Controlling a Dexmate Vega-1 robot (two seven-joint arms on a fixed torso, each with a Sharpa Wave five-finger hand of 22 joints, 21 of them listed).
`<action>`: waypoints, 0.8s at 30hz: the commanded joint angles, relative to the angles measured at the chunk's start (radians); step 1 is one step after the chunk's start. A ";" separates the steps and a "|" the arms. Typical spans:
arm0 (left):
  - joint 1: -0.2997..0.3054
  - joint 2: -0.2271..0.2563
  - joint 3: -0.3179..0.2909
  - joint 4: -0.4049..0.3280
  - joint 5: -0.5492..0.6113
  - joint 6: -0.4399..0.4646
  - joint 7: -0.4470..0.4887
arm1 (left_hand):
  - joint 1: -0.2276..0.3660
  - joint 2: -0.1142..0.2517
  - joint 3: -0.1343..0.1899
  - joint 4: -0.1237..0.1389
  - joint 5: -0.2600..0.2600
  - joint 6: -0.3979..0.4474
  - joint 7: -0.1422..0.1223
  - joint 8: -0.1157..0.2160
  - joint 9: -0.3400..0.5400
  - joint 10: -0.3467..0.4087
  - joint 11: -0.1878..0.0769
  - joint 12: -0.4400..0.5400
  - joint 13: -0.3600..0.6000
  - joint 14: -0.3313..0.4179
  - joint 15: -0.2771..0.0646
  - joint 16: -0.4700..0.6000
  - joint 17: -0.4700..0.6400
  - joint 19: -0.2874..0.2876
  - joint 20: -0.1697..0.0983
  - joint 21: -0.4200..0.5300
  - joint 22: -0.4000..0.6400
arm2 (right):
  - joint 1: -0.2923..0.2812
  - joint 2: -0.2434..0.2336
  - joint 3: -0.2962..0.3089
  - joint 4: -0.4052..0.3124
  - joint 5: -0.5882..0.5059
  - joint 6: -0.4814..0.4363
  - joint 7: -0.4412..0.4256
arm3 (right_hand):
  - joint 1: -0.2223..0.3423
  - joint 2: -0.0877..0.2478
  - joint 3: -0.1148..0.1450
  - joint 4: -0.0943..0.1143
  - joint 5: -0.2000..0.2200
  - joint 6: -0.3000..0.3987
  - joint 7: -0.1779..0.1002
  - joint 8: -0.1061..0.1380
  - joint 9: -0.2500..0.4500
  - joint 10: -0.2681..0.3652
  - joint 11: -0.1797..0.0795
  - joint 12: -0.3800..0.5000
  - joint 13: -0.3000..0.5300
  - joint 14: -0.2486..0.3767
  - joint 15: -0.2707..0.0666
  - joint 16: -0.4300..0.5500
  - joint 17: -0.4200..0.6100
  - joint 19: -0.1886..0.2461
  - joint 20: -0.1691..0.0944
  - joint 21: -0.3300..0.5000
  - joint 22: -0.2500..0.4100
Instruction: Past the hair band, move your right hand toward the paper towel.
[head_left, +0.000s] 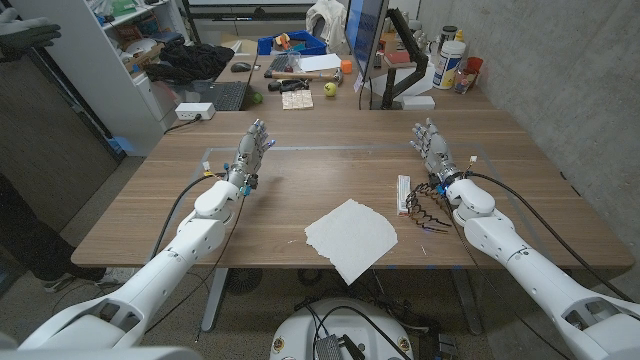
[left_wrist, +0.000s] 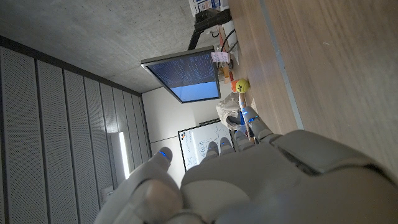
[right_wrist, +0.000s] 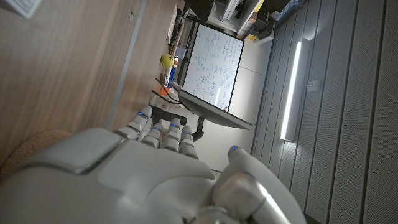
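From the head view we are seeing the right hand (head_left: 432, 143) held above the surface (head_left: 330, 170) with fingers extended and holding nothing, the hair band (head_left: 428, 204) lying just beside its wrist, and the paper towel (head_left: 350, 238) lying near the front edge, between the arms; the left hand (head_left: 254, 150) is likewise extended and holding nothing. In the left wrist view we are looking along the back of the left hand (left_wrist: 261, 180) toward a monitor (left_wrist: 183, 76). In the right wrist view the right hand (right_wrist: 143, 180) is showing straight, unclosed fingers (right_wrist: 163, 134).
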 joint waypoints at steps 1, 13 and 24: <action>0.017 -0.057 -0.074 0.008 0.065 0.035 -0.043 | 0.001 0.091 0.005 0.001 0.004 -0.081 0.000 0.007 0.002 -0.090 -0.005 0.006 0.005 -0.115 -0.007 0.006 0.002 -0.173 -0.010 0.007 0.003 | 0.005 0.000 -0.003 0.011 -0.002 0.013 0.003 | 0.002 0.088 0.008 -0.003 0.003 0.009 -0.004 0.008 0.002 0.009 0.001 0.006 0.002 -0.012 0.000 0.004 0.003 -0.006 -0.071 0.004 0.004; 0.026 -0.107 -0.136 0.013 0.119 0.057 -0.085 | 0.000 0.091 0.003 0.001 0.004 -0.078 -0.001 0.008 0.002 -0.089 -0.006 0.007 0.005 -0.113 -0.006 0.007 0.002 -0.172 -0.009 0.004 0.003 | 0.009 0.006 0.000 0.046 -0.006 0.107 0.058 | 0.020 0.085 0.028 -0.012 0.004 0.078 -0.025 0.025 0.002 0.068 -0.007 0.025 0.001 0.023 -0.010 0.010 0.000 0.023 -0.068 0.003 0.004; 0.033 -0.133 -0.177 0.014 0.151 0.069 -0.111 | 0.000 0.091 0.001 0.001 0.003 -0.074 -0.004 0.009 0.002 -0.087 -0.004 0.007 0.005 -0.113 -0.006 0.007 0.002 -0.170 -0.009 0.001 0.003 | 0.012 -0.003 -0.007 0.055 -0.033 0.167 0.088 | 0.045 0.088 0.056 -0.025 0.008 0.154 -0.047 0.034 0.001 0.133 -0.024 0.039 0.001 0.087 -0.019 0.015 -0.003 0.079 -0.069 0.010 0.004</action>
